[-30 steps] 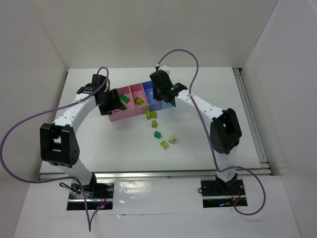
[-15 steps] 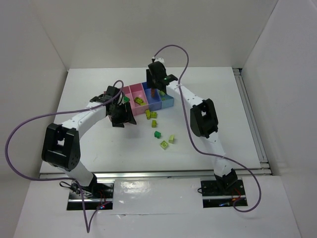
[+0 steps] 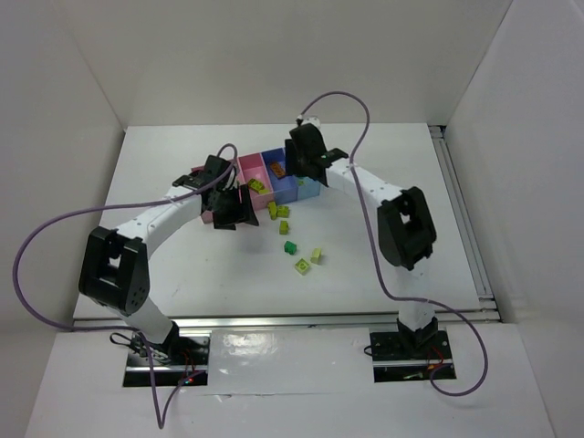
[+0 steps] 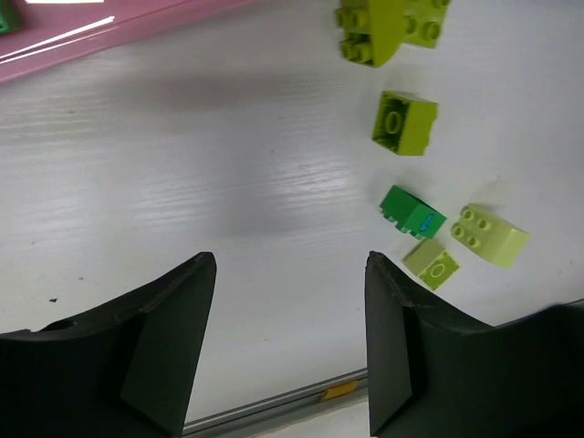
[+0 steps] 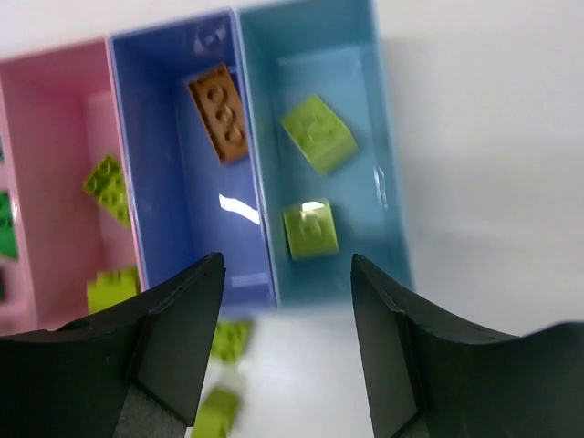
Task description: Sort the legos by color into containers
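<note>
Fingers [image 4: 164, 347] of left gripper [image 4: 287, 274] apart and empty, over bare tabletop [image 4: 182, 182] on the near side of the pink bin [image 4: 91, 41]. Right of them, loose legos [image 4: 405, 122] on the tabletop: one dark green brick [image 4: 412, 212] among yellow-green ones. Fingers of right gripper [image 5: 287, 274] spread too, holding nothing (above the bins' near edge). Orange-brown brick [image 5: 219, 114] flat in the darker blue bin [image 5: 182, 210]. Two yellow-green bricks [image 5: 318, 134] in the light blue bin [image 5: 365, 100], at the row's right end.

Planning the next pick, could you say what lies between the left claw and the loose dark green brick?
Bare table, in the left wrist view, from left claw to brick.
</note>
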`<state>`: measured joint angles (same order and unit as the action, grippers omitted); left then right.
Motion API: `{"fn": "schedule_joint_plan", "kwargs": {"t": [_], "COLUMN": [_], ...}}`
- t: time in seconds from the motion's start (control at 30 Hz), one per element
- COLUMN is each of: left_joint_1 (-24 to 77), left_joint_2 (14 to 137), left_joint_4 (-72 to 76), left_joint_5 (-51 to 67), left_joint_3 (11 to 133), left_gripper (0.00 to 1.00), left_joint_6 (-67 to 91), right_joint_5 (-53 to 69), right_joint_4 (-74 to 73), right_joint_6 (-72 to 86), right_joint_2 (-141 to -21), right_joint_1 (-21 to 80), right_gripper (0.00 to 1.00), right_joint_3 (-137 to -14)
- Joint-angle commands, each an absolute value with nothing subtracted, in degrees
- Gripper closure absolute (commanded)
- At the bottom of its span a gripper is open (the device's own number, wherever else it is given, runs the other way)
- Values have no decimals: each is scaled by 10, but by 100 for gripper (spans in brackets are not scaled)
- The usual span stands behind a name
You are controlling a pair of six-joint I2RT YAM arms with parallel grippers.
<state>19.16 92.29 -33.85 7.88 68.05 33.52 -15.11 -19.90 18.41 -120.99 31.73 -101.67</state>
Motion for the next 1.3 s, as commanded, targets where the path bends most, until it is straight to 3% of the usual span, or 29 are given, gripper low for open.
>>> {"fn": "schedule_joint_plan", "kwargs": {"t": [0.0, 0.07, 0.2, 0.33, 0.53, 0.7, 1.0, 1.27], "left_joint_1": [219, 232, 311, 375, 408, 374, 362, 362], "left_joint_2": [930, 943, 970, 1024, 1075, 1051, 1087, 1158], "left_joint_4": [-345, -345, -356, -367, -381, -381, -416, -429], "left_joint_5": [55, 41, 23, 28, 25, 3, -47, -62], "left_joint_3": [722, 740, 789, 847, 882, 853, 871, 918], "left_gripper": [29, 29, 24, 18, 19, 21, 23, 31], "left_joint_6": [345, 338, 311, 299, 330, 355, 410, 410], "right_joint_5": [-171, -163, -232, -254, -74, -4, -1, -23], "right_joint_4": [-160, -160, -233, -295, -221, -194, -194, -194], "right_joint_6": [218, 233, 336, 440, 423, 384, 358, 363], "right_joint_2": [-1073, -1000, -899, -815, -710, -715, -828, -862], "right_joint_1": [316, 310, 296, 249, 216, 258, 351, 374], "right_gripper": [35, 35, 16, 13, 13, 13, 13, 21], "right_joint_3": [-918, -829, -709, -589, -444, -436, -487, -497]}}
